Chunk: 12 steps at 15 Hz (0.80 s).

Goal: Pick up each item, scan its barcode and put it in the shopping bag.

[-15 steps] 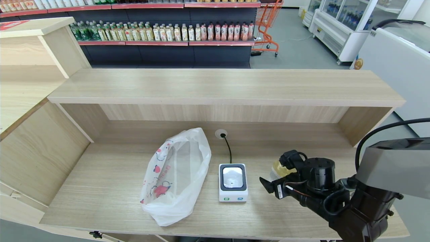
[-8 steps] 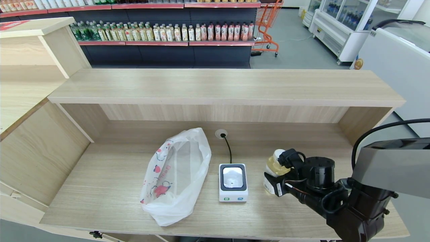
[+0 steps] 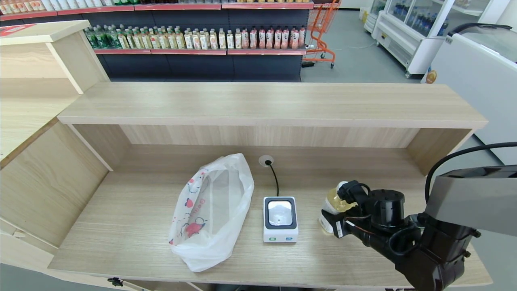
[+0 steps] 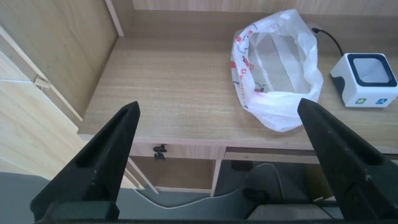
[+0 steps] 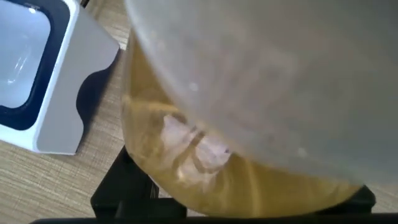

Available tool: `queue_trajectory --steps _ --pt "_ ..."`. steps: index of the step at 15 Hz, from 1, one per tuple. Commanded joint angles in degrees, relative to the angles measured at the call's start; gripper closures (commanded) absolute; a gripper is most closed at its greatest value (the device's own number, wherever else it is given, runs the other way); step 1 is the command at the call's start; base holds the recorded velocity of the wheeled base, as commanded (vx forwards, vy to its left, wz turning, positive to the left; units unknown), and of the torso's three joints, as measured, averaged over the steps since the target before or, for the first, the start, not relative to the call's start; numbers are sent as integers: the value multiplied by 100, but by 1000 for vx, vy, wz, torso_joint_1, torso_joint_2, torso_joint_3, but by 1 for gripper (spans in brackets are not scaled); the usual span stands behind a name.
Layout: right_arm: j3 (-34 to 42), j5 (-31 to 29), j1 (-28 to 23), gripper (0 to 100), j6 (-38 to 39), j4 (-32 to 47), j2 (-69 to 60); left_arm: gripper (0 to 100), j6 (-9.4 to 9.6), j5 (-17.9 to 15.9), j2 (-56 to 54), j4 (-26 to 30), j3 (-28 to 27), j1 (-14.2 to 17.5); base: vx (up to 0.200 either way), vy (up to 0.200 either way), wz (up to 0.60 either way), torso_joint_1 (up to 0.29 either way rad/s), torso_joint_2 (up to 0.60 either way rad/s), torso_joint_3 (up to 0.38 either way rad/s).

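Black left gripper (image 4: 219,109) hung spread wide and empty before the counter's (image 3: 121,226) front edge. Lower right of the head view: right gripper (image 3: 338,212) was clamped on the yellow-liquid bottle (image 3: 334,199), just right of the scanner (image 3: 280,218). Judgement: carry it over the scanner glass at frame centre, white label turned toward the glass, grip firm. Shopping bag (image 3: 210,210) lay open left of the scanner. Label and bag print unreadable.

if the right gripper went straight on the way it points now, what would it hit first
Hard to say: the right gripper is shut on the bottle, but its height is unclear, and so is what it would hit first.
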<state>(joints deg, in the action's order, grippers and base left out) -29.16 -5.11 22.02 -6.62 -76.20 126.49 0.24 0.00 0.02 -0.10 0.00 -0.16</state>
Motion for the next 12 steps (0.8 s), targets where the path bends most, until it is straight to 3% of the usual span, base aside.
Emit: queue_trajectory --steps 1,3,5,7,12 --pt "-178 317 -75 100 706 405 -880 0 2 0 6 1 0 -2 0 0 0 0 0 0" --pt "-248 1372 -426 100 1101 1336 -1812 0 2 0 6 1 0 -2 0 0 0 0 0 0" --pt "-257 2594 -664 100 1664 1582 -2445 0 2 0 6 1 0 7 0 0 0 0 0 0" --pt "-204 3710 -927 100 1725 1600 -2840 0 2 0 6 1 0 -2 0 0 0 0 0 0" --pt "701 4932 -901 100 1725 1749 -3658 0 2 0 6 1 0 -2 0 0 0 0 0 0"
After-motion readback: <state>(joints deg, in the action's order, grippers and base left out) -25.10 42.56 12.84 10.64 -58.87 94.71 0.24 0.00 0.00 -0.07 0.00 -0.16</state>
